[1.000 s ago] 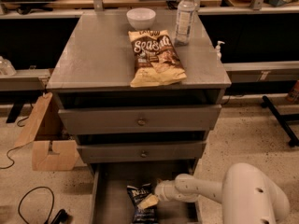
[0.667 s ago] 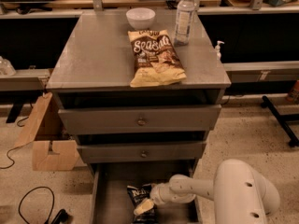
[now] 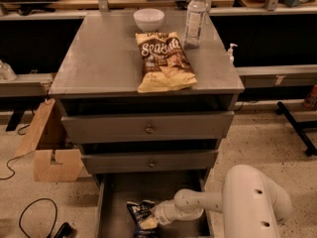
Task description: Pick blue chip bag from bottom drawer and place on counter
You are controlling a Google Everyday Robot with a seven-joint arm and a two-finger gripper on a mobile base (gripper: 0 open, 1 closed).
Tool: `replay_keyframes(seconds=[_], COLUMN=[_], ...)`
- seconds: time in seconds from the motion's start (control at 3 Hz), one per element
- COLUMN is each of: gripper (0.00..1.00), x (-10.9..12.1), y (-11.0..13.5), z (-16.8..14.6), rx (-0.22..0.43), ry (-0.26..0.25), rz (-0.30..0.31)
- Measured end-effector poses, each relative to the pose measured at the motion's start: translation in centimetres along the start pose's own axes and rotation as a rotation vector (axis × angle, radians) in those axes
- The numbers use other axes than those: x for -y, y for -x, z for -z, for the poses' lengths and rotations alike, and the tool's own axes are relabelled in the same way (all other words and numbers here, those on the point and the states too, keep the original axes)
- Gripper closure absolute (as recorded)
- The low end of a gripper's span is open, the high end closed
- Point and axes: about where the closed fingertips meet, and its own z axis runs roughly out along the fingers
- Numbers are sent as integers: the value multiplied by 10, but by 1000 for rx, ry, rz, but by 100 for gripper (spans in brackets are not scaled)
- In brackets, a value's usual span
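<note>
The blue chip bag (image 3: 142, 215) lies in the open bottom drawer (image 3: 119, 192) at the foot of the cabinet, dark navy. My gripper (image 3: 154, 217) reaches into the drawer from the right on a white arm and sits right against the bag's right side. The counter (image 3: 94, 63) is the grey cabinet top above. It carries a tan "Sea Salt" bag (image 3: 163, 61).
A white bowl (image 3: 148, 19) and a clear water bottle (image 3: 195, 18) stand at the back of the counter. Two shallower drawers with knobs (image 3: 148, 129) are partly open above the bottom drawer. A cardboard box (image 3: 49, 148) and cables lie on the floor at left.
The arm has moved left within the drawer, bringing the gripper from the bag's right closer onto the bag. The bag has shifted a little to the left.
</note>
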Motion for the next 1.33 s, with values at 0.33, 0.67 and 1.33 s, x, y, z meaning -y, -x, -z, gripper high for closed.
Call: replay_keyframes(seconds=[0.33,0.67,1.33], gripper=[71,99,100], x=[-2,-4,-15], y=[0,-1,2], z=[-1,-3,24], rx=[-1,-2,42], ry=[3,8,7], rz=[0,0,33])
